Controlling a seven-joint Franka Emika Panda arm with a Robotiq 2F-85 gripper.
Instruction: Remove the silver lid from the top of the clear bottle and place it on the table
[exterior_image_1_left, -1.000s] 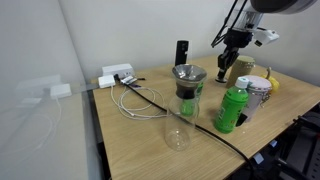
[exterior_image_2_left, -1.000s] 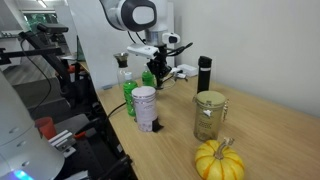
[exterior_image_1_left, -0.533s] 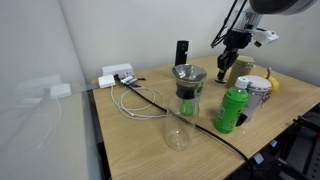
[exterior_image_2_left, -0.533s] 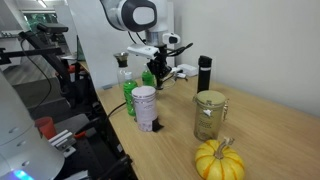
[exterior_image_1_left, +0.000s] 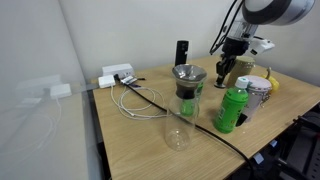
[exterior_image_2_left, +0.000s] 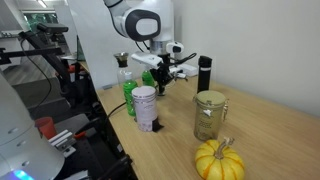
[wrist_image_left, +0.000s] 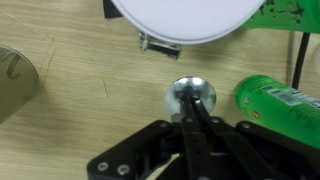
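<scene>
In the wrist view my gripper is shut, with its fingertips on the round shiny silver lid over the wood table. I cannot tell whether the lid touches the table. In both exterior views the gripper hangs low behind the white can, away from the clear bottle. The clear bottle stands mid-table with its dark collar on top. It also shows behind the green bottle in an exterior view.
A green bottle, a silvery-white can, a glass jar, a slim black cylinder, a small pumpkin, and cables with a white power strip are on the table.
My gripper has moved down a little toward the table beside the can. The bottles and the can have not moved.
</scene>
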